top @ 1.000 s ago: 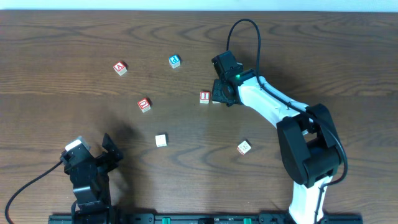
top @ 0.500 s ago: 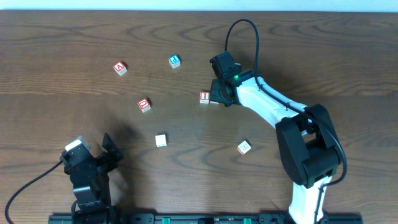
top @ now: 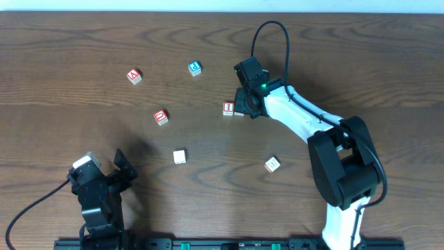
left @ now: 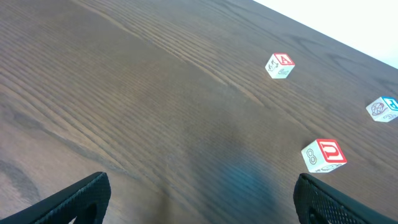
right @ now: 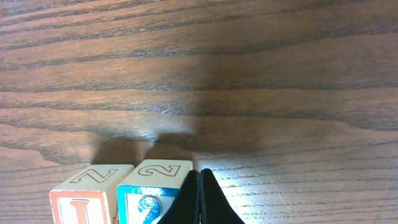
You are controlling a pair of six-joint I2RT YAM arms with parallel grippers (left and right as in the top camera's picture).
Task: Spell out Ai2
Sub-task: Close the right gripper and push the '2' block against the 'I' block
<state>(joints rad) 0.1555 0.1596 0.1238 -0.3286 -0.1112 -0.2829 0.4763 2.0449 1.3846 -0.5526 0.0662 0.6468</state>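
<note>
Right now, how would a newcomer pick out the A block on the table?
On the wooden table, look left of the white right arm to the scattered blocks. The A block is the leftmost one, left of the blue-topped block and farther back than the red round-letter block; it alone shows a red A.

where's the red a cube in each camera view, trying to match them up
Overhead: the red A cube lies in the upper left part of the picture.
Left wrist: it is upper right of centre, red face up.
Right wrist: not in it.
Shared landmark: the red U cube, which lies below and right of the A in both the overhead and the left wrist view.
</note>
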